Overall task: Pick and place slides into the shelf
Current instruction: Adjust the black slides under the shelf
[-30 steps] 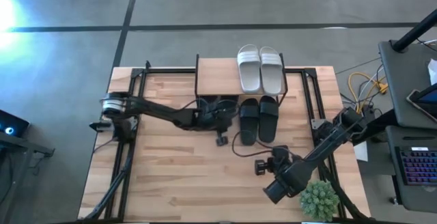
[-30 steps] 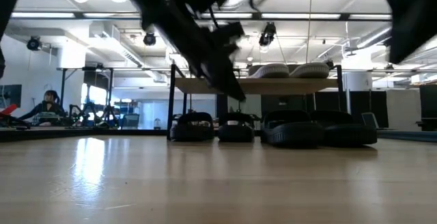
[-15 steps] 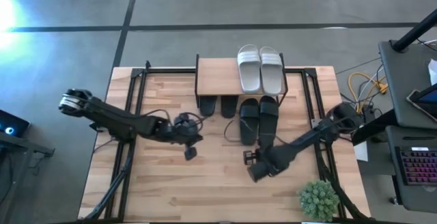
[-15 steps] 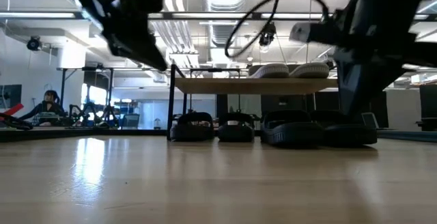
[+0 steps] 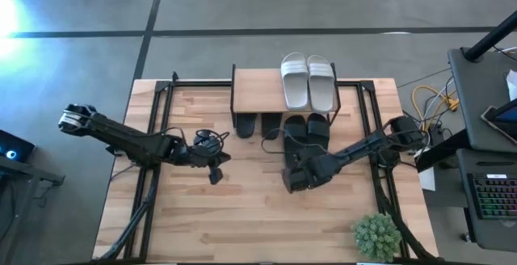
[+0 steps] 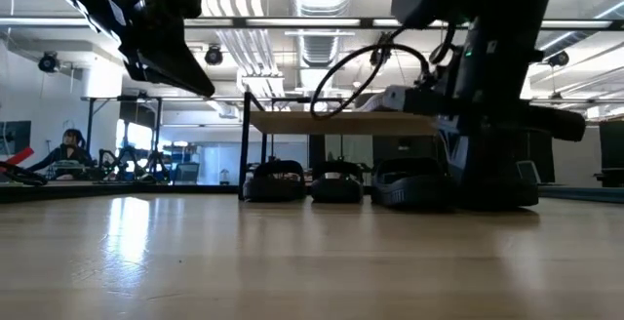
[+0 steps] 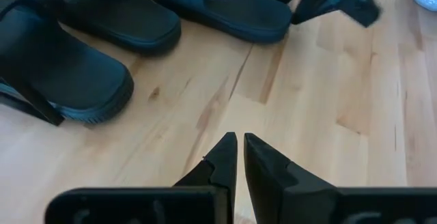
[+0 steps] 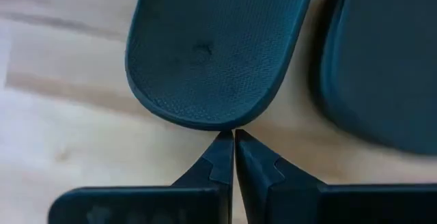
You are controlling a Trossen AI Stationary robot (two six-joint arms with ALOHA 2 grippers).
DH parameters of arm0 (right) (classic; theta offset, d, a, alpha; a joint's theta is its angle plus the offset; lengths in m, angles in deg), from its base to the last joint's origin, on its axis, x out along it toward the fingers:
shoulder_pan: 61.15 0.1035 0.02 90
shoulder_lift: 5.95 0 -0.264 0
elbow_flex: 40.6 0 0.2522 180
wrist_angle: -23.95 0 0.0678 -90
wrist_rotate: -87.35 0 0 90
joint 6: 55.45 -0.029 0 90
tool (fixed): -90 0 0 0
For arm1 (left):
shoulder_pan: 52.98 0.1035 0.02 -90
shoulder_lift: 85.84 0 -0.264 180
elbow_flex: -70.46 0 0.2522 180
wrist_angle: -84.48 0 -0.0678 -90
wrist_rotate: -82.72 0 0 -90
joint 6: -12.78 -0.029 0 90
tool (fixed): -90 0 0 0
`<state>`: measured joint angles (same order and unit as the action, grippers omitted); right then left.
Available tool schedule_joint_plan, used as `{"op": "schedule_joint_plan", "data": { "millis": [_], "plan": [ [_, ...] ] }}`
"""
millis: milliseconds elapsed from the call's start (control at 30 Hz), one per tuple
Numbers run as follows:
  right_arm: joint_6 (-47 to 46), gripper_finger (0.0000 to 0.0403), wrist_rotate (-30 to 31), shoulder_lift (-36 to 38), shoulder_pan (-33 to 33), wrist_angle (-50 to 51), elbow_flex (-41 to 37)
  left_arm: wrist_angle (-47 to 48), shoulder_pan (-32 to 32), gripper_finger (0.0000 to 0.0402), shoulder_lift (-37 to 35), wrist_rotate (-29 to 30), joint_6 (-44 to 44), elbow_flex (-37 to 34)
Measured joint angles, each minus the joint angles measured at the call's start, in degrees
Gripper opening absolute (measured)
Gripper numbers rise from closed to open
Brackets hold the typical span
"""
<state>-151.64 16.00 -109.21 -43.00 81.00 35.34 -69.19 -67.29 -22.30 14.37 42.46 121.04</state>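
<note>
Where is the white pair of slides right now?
In the high view, the white slides sit side by side on the right half of the shelf's wood top, directly above a black pair on the tabletop below.

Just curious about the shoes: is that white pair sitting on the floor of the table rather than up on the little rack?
No, the white slides lie side by side on the shelf top plank.

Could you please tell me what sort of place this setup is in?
Probably a robotics lab or workshop: exposed ceiling ducts and a person at a workstation beyond the table, and a keyboard beside it.
</note>
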Motion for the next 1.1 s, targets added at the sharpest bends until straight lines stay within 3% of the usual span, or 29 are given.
{"op": "schedule_joint_plan", "data": {
  "millis": [300,733,933,1100],
  "plan": [
    [4.6,0.0008,7.4,0.0,-6.3,-0.4,-1.0,0.0,0.0,0.0013,0.4,0.0,-0.1,0.0],
    [18.1,0.0008,9.9,0.0,-16.5,-7.8,-1.5,0.0,0.0,0.0013,0.5,0.0,-0.1,0.0],
    [19.8,0.0008,10.1,0.0,-17.1,-7.9,-1.2,0.0,0.0,0.0013,0.5,0.0,-0.1,0.0],
    [17.7,0.0008,10.0,0.7,-12.8,-5.0,0.1,0.0,0.0,0.0013,0.5,0.0,-0.3,0.0]
  ]
}}
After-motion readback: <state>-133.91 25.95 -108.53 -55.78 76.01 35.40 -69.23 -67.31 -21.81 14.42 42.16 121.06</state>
